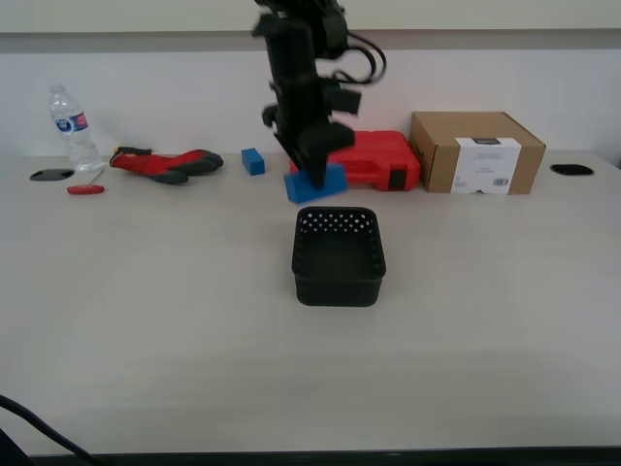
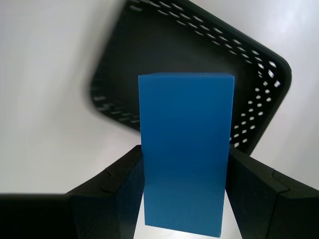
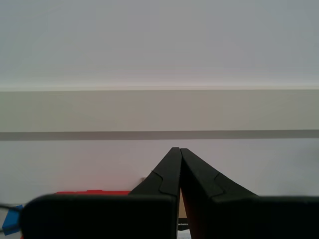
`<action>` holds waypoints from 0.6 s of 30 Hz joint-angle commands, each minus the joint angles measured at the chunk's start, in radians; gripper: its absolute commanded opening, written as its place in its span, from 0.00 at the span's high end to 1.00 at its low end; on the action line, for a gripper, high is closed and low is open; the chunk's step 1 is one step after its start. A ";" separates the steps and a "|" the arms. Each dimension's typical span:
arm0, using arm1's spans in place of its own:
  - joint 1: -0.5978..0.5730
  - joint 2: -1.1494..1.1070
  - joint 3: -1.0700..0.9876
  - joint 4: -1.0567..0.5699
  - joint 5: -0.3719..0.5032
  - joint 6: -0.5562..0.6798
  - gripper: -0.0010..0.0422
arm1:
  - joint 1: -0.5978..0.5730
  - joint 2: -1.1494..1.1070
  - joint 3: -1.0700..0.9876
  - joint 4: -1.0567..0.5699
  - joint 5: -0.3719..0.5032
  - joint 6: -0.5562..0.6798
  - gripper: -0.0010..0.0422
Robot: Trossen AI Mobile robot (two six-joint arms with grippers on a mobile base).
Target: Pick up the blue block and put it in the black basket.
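The blue block (image 1: 316,183) hangs tilted just above the table, behind the black basket (image 1: 338,282) in the exterior view. My first gripper (image 1: 315,173) is shut on it, coming down from above. In the first wrist view the blue block (image 2: 185,149) is clamped upright between the two black fingers (image 2: 114,189), and the perforated black basket (image 2: 259,99) lies below and ahead of it, with nothing visible inside. My second gripper (image 3: 177,152) is shut on nothing and faces a pale wall.
Along the back of the table in the exterior view lie a red tool case (image 1: 378,160), a cardboard box (image 1: 475,152), a small blue cube (image 1: 253,161), a red and black glove (image 1: 165,163), a water bottle (image 1: 70,126) and a red-handled tool (image 1: 85,189).
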 commanded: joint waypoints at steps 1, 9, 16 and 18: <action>0.000 0.000 0.002 0.001 0.000 0.000 0.98 | -0.082 -0.002 -0.104 0.086 0.002 -0.040 0.98; 0.000 0.000 0.002 0.000 0.000 0.000 0.98 | -0.163 0.000 -0.153 0.288 0.057 -0.101 0.98; 0.000 0.000 0.002 -0.003 0.000 0.000 0.98 | -0.138 0.096 -0.171 0.318 -0.039 -0.095 0.98; 0.000 0.000 0.002 -0.002 0.000 0.000 0.98 | -0.138 0.113 -0.172 0.319 -0.054 -0.096 0.98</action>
